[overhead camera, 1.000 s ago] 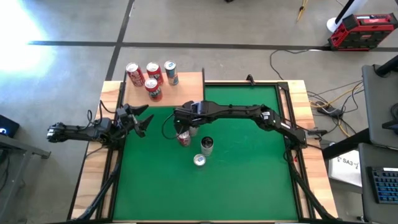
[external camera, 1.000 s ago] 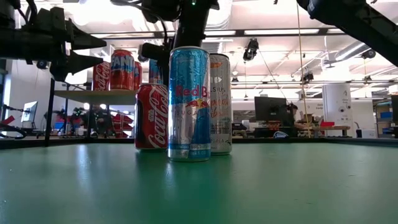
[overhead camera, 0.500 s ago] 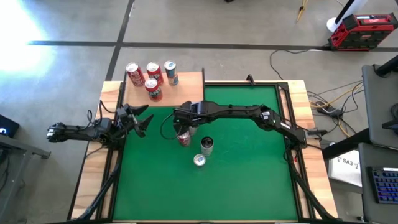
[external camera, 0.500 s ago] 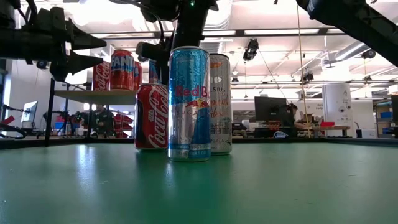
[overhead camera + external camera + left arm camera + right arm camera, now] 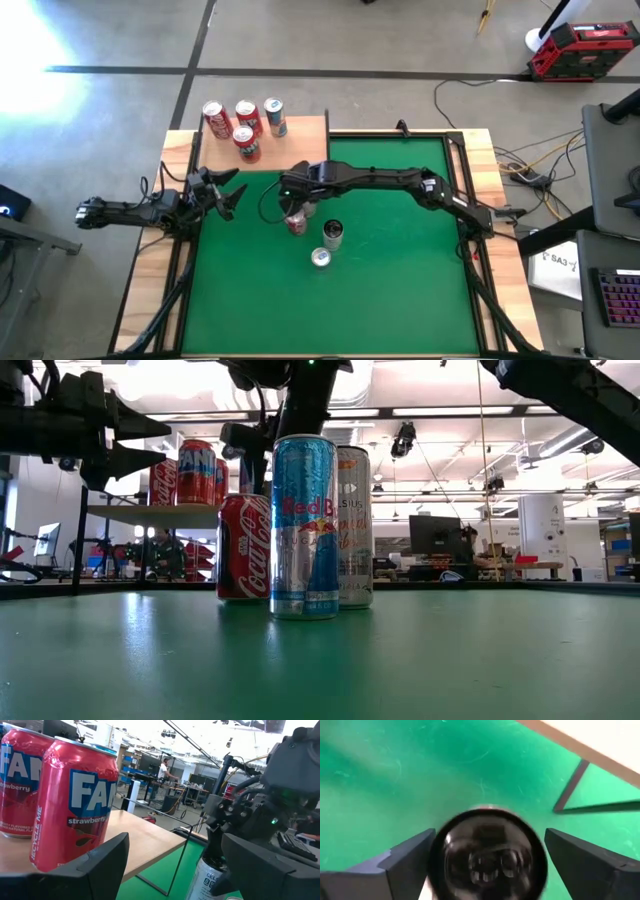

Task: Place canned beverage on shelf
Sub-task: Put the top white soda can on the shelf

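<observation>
A red cola can (image 5: 296, 224) stands upright on the green mat (image 5: 400, 290), a little left of its middle. My right gripper (image 5: 294, 203) hangs over the black-topped silver can behind it, open and slanting down. In the right wrist view the can's top (image 5: 487, 855) shows between the two fingers, one on each side. In the low view the visible finger (image 5: 238, 438) is above the can (image 5: 243, 550). The light-wood shelf (image 5: 302, 143) stands at the far left and carries several cans (image 5: 245, 128). My left gripper (image 5: 228, 190) waits open by the shelf's near edge.
A silver can (image 5: 332, 234) and a blue-and-silver can (image 5: 320, 258) stand on the mat just right of and nearer than the cola can. Two red strawberry soda cans (image 5: 75, 805) on the shelf are close in front of my left gripper. The mat's right half is bare.
My right gripper has opened wider above the black-topped silver can, and its visible finger has barely moved in the low view. The hand has stayed where it was. The cans have not moved.
</observation>
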`<state>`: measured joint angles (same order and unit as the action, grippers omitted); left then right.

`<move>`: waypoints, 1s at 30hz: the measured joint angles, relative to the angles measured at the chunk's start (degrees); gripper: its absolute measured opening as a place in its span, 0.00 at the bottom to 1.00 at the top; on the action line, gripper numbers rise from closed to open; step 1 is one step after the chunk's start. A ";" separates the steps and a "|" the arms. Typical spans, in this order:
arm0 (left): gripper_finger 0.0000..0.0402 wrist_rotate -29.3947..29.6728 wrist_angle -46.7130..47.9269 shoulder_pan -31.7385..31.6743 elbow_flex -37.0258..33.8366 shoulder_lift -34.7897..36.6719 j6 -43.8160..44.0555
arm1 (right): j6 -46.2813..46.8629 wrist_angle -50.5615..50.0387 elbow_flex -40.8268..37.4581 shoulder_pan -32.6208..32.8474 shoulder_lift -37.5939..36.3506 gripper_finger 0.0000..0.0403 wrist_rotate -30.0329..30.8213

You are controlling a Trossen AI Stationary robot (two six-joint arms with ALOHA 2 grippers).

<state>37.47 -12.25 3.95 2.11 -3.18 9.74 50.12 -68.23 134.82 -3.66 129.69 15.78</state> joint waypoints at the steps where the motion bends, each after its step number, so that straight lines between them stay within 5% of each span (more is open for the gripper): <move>1: 0.75 0.02 0.01 0.02 0.00 0.00 0.00 | 0.16 -0.58 0.01 0.07 -0.45 0.91 -1.10; 10: 0.75 0.00 0.00 0.02 0.00 0.00 0.00 | 2.14 -7.94 0.04 0.90 -5.97 0.90 -6.54; 18: 0.75 0.02 0.00 0.01 0.00 -0.02 0.00 | -0.56 -8.46 -4.70 -0.87 -10.22 0.72 -11.16; 24: 0.75 0.02 0.02 0.00 0.00 -0.02 0.00 | -3.51 -0.12 -16.67 -1.13 -18.41 0.54 -11.28; 30: 0.75 0.02 0.02 0.00 0.00 -0.02 0.00 | -3.01 15.48 -38.38 -1.13 -31.34 0.41 -9.25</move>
<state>37.49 -12.23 3.95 2.11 -3.20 9.74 47.11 -52.75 96.44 -4.80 98.35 6.53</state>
